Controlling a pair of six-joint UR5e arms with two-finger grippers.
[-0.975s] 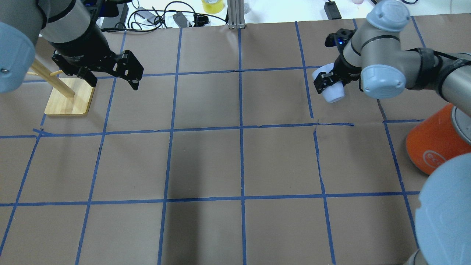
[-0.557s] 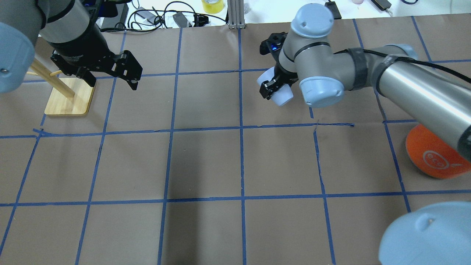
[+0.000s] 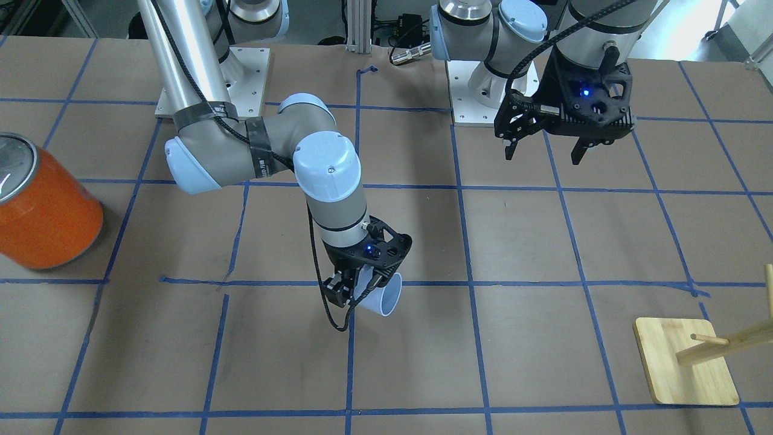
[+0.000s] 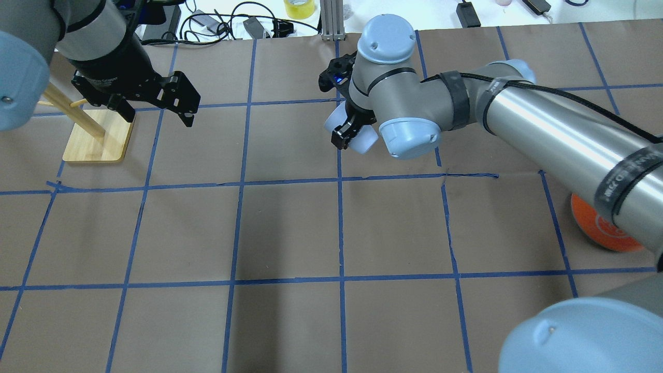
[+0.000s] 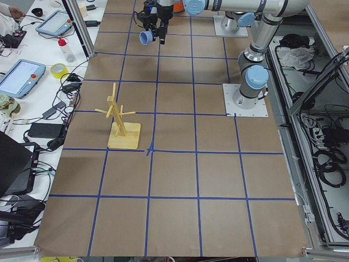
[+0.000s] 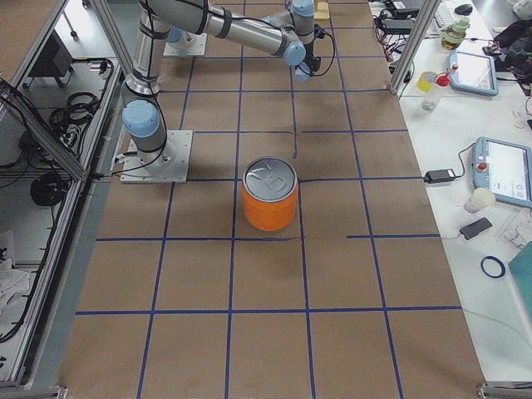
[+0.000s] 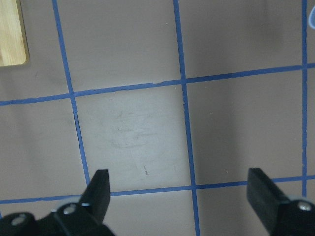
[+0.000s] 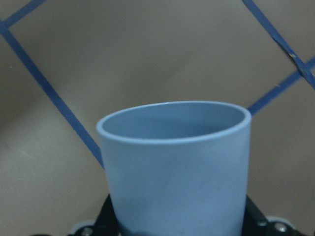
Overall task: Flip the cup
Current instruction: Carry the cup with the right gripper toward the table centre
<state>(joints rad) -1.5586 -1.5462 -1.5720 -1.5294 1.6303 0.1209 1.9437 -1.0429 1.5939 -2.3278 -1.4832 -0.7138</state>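
The cup (image 3: 386, 297) is a small pale blue tumbler, held tilted above the table near its middle. My right gripper (image 3: 356, 291) is shut around its middle. Its open mouth points away from the gripper in the right wrist view (image 8: 174, 167). In the overhead view the cup (image 4: 364, 141) shows partly under the right gripper (image 4: 348, 132) and wrist. In the exterior left view it (image 5: 145, 37) is small and far. My left gripper (image 4: 159, 116) hangs open and empty above the table beside the wooden stand. Its fingers (image 7: 98, 189) are spread wide over bare paper.
A large orange can (image 3: 45, 208) with a silver lid stands on the robot's right side, also in the exterior right view (image 6: 270, 195). A wooden peg stand (image 4: 98, 137) stands by the left arm. Cables and clutter lie beyond the table's far edge.
My right arm has carried the cup leftward in the overhead view, from the right grid column to the centre line. The left arm has not moved.
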